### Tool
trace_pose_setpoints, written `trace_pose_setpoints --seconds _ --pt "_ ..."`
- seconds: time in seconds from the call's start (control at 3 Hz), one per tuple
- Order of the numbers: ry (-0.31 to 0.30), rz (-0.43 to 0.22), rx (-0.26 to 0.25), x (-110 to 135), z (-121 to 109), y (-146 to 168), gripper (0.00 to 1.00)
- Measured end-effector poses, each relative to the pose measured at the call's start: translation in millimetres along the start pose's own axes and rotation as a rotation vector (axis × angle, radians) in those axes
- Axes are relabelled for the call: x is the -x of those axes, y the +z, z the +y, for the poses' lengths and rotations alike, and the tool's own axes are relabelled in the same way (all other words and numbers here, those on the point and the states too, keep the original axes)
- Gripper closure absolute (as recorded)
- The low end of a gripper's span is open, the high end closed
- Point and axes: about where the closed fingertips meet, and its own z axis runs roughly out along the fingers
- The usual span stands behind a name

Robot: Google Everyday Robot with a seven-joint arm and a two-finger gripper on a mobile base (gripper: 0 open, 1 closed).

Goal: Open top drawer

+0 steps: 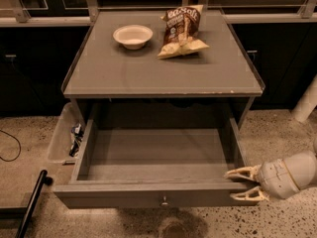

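Note:
The top drawer (pixel 148 198) is pulled far out of the grey cabinet (pixel 163 78). Its plain grey box is bare inside, and a small round metal knob (pixel 164 201) sits at the centre of its flat front. My gripper (pixel 241 184) is at the drawer's front right corner, around the front panel's right end. Its two pale fingers (pixel 242 172) point left and stand apart with the panel's end between them. The two lower drawers are hidden under the open one.
A white bowl (pixel 132 35) and a chip bag (pixel 182 29) lie on the cabinet top. A clear bin (pixel 63 138) with small items hangs at the cabinet's left side. A black pole (pixel 30 205) leans at lower left. A white post (pixel 308 103) stands at right on the speckled floor.

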Motion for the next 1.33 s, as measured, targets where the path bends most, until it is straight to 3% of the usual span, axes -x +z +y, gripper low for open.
trace_pose_setpoints --seconds 0.33,1.33 --pt "-0.004 0.001 0.002 1.9 13.4 -7.6 1.00" --pt "-0.004 0.001 0.002 1.9 13.4 -7.5 0.36"
